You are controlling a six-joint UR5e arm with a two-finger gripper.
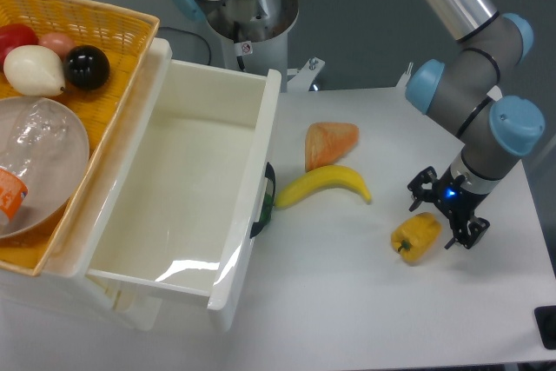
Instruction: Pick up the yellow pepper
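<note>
Single fixed view of the white desk (347, 301). The yellow pepper (416, 237) lies on its side toward the desk's right half, at about 4 o'clock from the banana (323, 186) and well apart from it; its short green stem points toward 8 o'clock. The hand (445, 208) hangs just beside the pepper at its 1 o'clock, fingers spread and released, grasping nothing; one dark fingertip appears to sit very near or against the pepper's upper edge, though contact cannot be confirmed.

Handling, as a judgement: the pepper looks small, light and hollow, with a smooth, glossy, lumpy skin, so it is likely to be slippery and prone to roll or squirt out of a narrow pinch. Its walls should be fairly stiff but could dent under a hard squeeze. The best hold appears to be across the blocky mid-body, with the fingers on two opposite flattish lobes, not on the stem or the tapered end.

Also shown: an orange-pink wedge (329, 142) at 12 o'clock of the banana, an open white drawer (252, 188), and a wicker basket (104, 102) at far left.
</note>
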